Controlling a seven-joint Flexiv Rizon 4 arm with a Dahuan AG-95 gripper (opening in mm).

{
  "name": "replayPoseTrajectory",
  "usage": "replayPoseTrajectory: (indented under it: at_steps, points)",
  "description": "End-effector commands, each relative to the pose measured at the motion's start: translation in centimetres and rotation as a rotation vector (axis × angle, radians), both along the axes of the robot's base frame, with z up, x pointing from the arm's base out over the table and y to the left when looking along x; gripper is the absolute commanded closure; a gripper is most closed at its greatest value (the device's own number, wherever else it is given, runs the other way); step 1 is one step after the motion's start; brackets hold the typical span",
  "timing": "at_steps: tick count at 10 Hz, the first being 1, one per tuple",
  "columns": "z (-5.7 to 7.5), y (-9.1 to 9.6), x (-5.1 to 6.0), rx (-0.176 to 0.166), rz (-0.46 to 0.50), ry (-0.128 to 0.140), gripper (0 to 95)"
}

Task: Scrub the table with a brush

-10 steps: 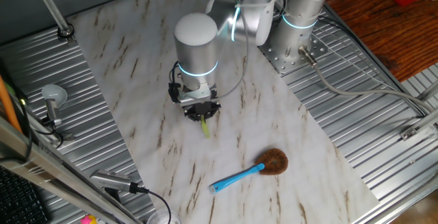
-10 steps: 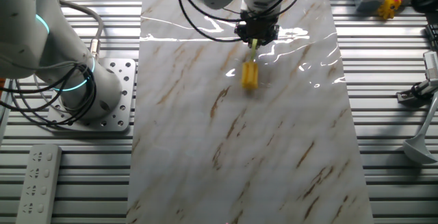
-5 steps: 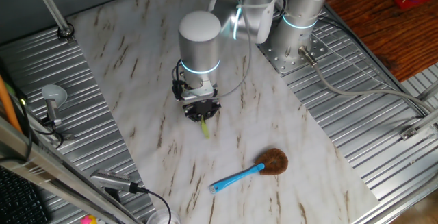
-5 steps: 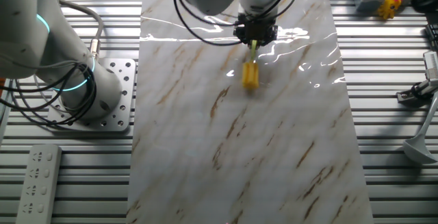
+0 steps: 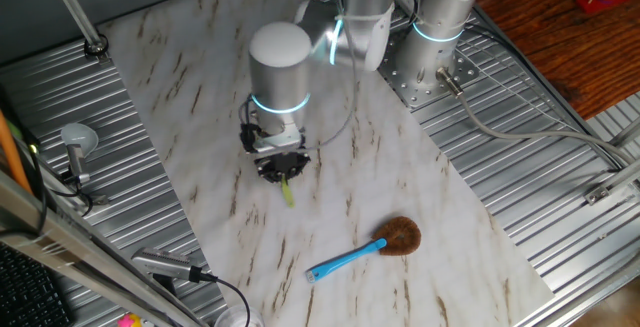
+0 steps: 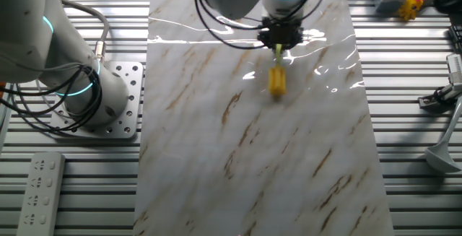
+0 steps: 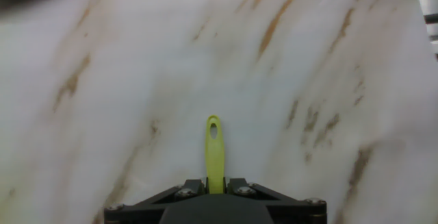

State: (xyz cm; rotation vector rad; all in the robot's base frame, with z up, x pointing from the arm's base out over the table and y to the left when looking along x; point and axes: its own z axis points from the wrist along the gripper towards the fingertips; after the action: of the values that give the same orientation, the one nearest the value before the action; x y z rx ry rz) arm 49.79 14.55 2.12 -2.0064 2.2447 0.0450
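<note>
Brush: the brush [image 6: 277, 79] is sitting near the middle of the worktop's width, toward one end; its yellow bristle head is pointing down at the marble and its thin pale handle [image 7: 214, 152] is running up into the gripper.
Contact: the bristles are appearing to meet the surface in the other fixed view, though the exact touch is too small to tell.
Jaws: the gripper [image 5: 279, 165] is pinching the handle, with the jaws pressed in on it from both sides; in the hand view the handle's looped end is sticking out past the black gripper body.
Worktop: the worktop [image 5: 200, 77] is lying flat, a white marble-patterned sheet with brown streaks, catching bright glare near the gripper [image 6: 281, 32] in the other fixed view.
Open room: bare marble is stretching away from the brush on all sides, with the widest stretch running toward the near end in the other fixed view.
Edges: ribbed metal panels [image 6: 426, 70] are flanking both long edges of the sheet, and the brush is staying well apart from either edge.
Other brush: a blue brush [image 5: 365, 248] with round brown bristles is lying flat on the marble, near the gripper but apart from it, near the middle of the sheet's width.
Arm: the arm [image 5: 281, 72] is hanging upright over the brush, its base [image 5: 437, 42] bolted beside the sheet.
Surroundings: a remote [image 6: 39, 190] is lying on the panels near the second arm's base [image 6: 108, 99].
</note>
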Motion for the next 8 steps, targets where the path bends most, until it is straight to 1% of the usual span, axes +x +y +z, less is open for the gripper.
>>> replayPoseTrajectory:
  at_steps: [1,5,6,8]
  points:
    - [0.35,-0.31,0.98,0.007,0.010,0.006,95.0]
    - [0.73,-0.28,1.89,0.006,0.027,0.004,95.0]
    - [0.74,-0.26,1.94,0.013,0.024,0.004,95.0]
    - [0.60,-0.40,1.67,0.028,0.011,0.006,95.0]
